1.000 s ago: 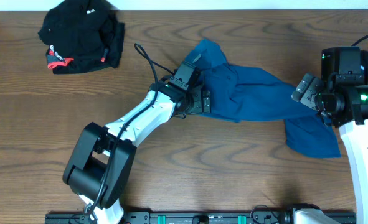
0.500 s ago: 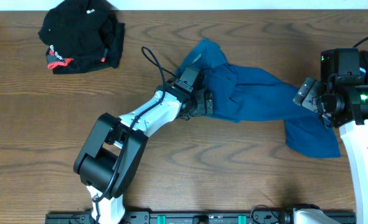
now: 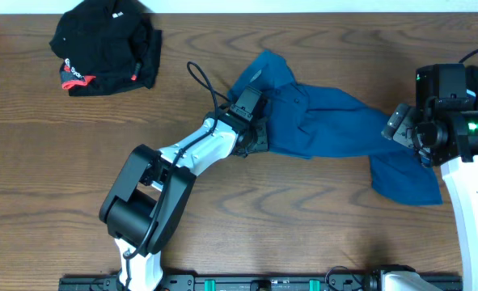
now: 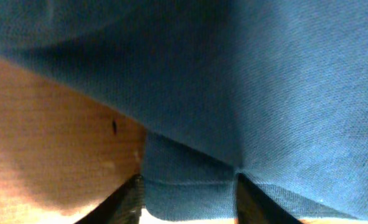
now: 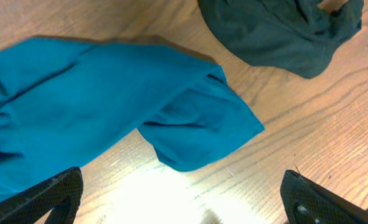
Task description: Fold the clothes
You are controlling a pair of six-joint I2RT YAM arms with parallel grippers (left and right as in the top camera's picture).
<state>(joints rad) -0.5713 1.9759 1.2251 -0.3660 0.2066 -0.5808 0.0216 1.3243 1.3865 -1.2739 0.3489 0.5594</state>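
Observation:
The teal-blue shirt lies crumpled across the middle and right of the wooden table. My left gripper sits at the shirt's left edge. In the left wrist view a fold of the shirt fills the gap between both fingers, and the gripper is closing on it. My right gripper hovers over the shirt's right part, open, with only bare table between its fingertips. A shirt sleeve lies just ahead of it.
A black garment with red-and-white trim is bunched at the far left corner. A plain dark garment lies beyond the sleeve in the right wrist view. The left arm stretches diagonally from the table's front edge.
The left gripper's jaws have closed in on the shirt's left edge, and the left arm's elbow has swung rightward. The right gripper has hardly moved.

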